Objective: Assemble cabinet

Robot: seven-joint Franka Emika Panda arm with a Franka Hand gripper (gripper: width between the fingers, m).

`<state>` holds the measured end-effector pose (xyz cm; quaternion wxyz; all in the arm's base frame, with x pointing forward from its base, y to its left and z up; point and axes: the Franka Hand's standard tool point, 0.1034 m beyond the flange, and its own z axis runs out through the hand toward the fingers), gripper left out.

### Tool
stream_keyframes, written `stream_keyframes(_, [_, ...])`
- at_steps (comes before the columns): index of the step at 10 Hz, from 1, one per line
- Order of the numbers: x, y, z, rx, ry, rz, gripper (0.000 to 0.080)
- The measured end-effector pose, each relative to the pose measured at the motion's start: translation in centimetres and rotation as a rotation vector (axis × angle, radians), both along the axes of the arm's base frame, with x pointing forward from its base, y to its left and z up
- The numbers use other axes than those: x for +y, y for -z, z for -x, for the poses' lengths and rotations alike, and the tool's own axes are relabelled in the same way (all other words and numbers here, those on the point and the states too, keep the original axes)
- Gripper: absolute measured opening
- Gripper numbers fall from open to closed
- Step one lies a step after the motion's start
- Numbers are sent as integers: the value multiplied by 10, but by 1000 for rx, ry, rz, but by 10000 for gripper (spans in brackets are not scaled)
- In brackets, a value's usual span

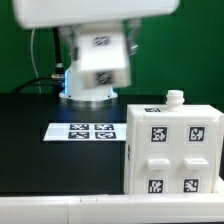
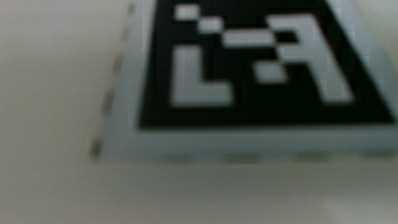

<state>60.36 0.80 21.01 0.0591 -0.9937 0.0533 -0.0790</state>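
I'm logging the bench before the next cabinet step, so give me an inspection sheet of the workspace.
Surface: black table, white front edge.
Job's things: cabinet upright at the exterior view's right, round peg on top.
Clutter: marker board lying flat beside the cabinet.
Grippers: gripper partly behind a white tagged part at the end of the arm; closed on that part.
Cables: thin dark lines, probably cables, near the arm's base.
Surroundings: green backdrop.
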Motion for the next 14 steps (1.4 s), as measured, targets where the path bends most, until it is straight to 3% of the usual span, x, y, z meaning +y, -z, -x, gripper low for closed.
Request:
stream_keyframes(1, [3, 6, 1, -87, -23, -5, 537])
stream_keyframes(2, [-22, 29, 19, -105, 29, -61, 537])
stream_keyframes(3, [-38, 26, 16, -151, 91, -33, 537])
stream_keyframes(5, [-35, 24, 9, -310, 98, 43, 537])
stream_keyframes(6, [-20, 22, 4, -411, 94, 88, 537])
stream_keyframes(8, [3, 16, -1, -501, 60, 121, 537])
stream_keyframes(11, [4, 19, -1, -499, 58, 124, 537])
stream_keyframes(12, [11, 21, -1, -496, 51, 118, 537])
stream_keyframes(14, [67, 31, -5, -476, -15, 91, 537])
